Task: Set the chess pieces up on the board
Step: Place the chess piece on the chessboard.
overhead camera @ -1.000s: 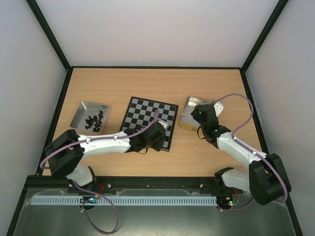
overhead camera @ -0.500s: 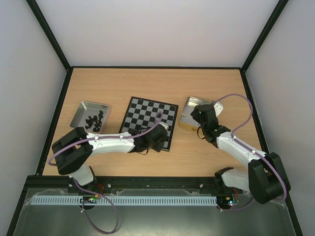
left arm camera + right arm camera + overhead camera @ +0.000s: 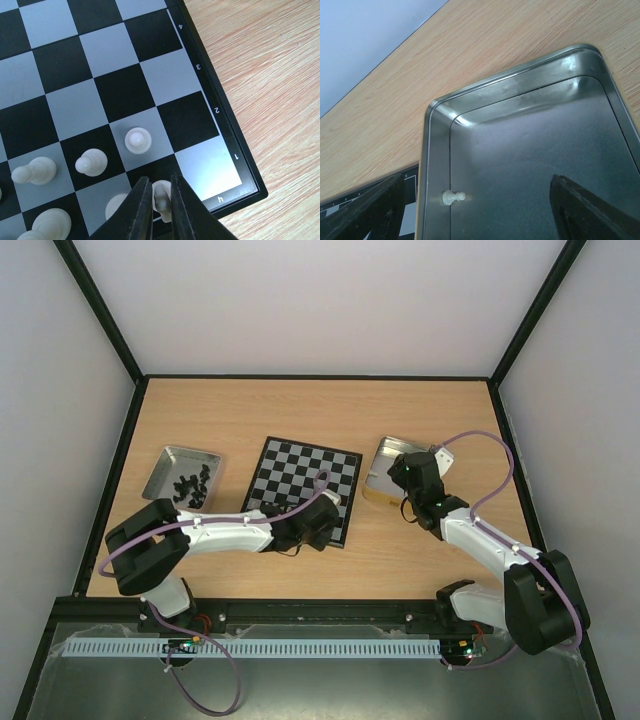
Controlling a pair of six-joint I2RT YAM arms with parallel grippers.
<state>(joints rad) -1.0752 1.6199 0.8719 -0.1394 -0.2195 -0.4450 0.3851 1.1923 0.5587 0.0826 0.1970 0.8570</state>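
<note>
Low in the middle of the left wrist view, our left hand (image 3: pixel 160 182) points down at the board (image 3: pixel 226 132). Its two dark fingers (image 3: pixel 142 210) are pressed near together, pinching a cream-white piece (image 3: pixel 161 200) over the dark square just left of the pale corner square. From above, our left arm (image 3: pixel 225 532) lies low and stretched rightward, ending at the board's lower right corner. Our right arm (image 3: pixel 480 540) bends up and left from the lower right, its right hand (image 3: pixel 477 200) spread wide over the right tin (image 3: pixel 435 165).

We count one board, mid-surface (image 3: pixel 300 410), and two tins. Six other white pieces (image 3: pixel 137 140) stand left of the pinched one. One white pawn (image 3: pixel 451 197) lies on its side by the right tin's left wall. Black pieces (image 3: pixel 190 485) are heaped in the left tin (image 3: pixel 165 462), too small to count.
</note>
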